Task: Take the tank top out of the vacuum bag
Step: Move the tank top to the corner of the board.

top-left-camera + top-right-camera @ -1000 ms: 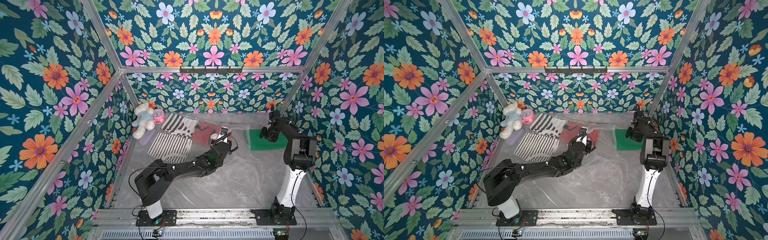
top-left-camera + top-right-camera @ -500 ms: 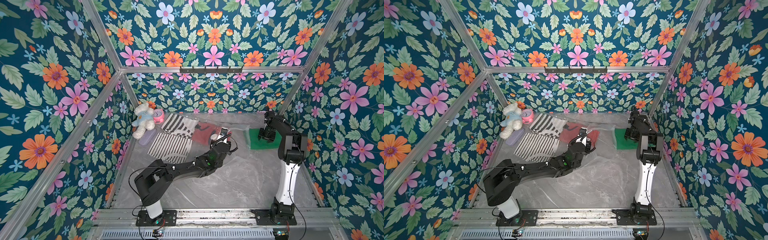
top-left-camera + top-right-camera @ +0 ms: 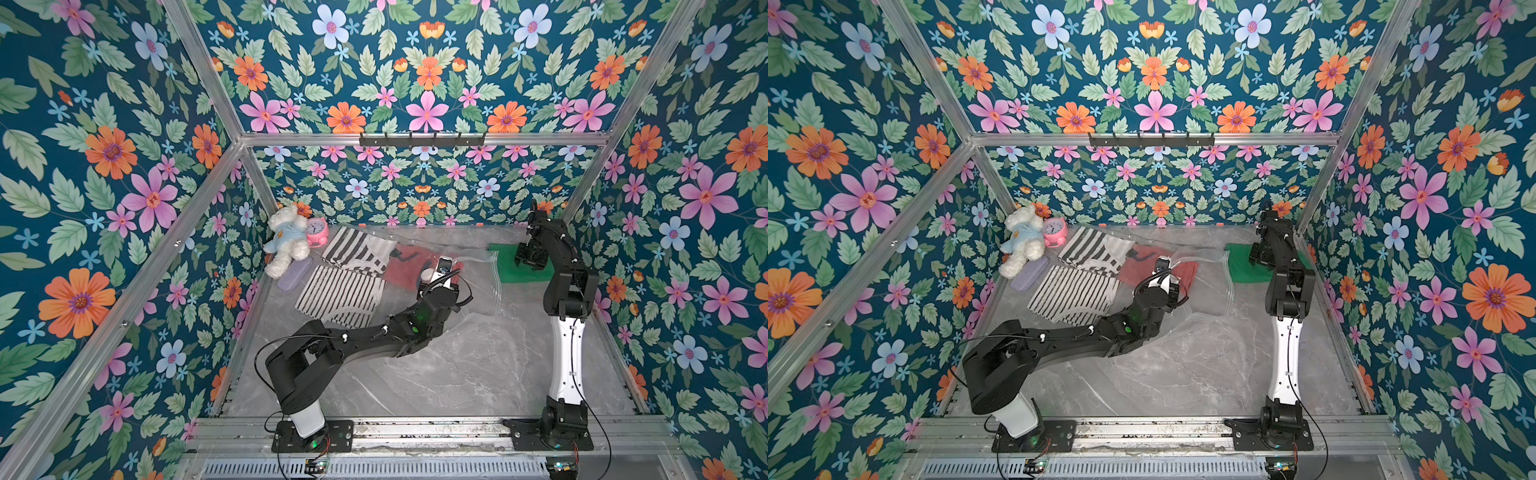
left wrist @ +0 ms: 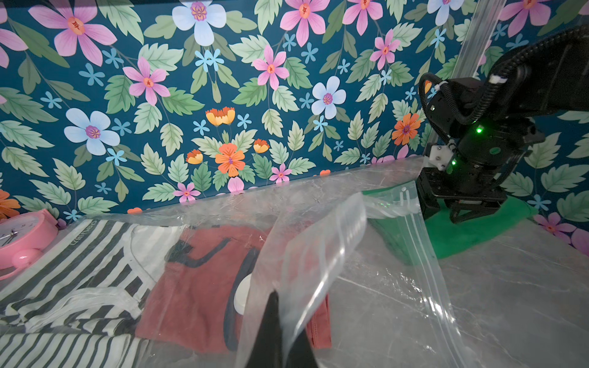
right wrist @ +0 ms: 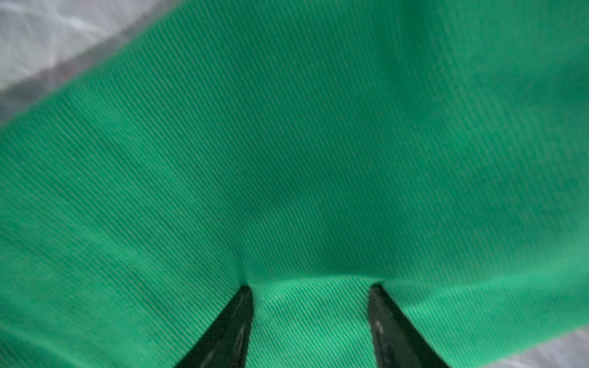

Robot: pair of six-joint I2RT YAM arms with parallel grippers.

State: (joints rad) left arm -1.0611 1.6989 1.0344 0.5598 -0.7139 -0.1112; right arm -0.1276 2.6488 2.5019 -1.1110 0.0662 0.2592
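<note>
Tank top [image 4: 459,237]: lies mostly outside the vacuum bag [image 4: 376,286], one edge seemingly inside the zip-seal strip [image 4: 417,235], beneath the right gripper [image 5: 310,296], jaws spread and tips pressing its cloth, with the left gripper [image 4: 273,299] pinched shut on the lifted bag film; wants one last pull clear.
</note>
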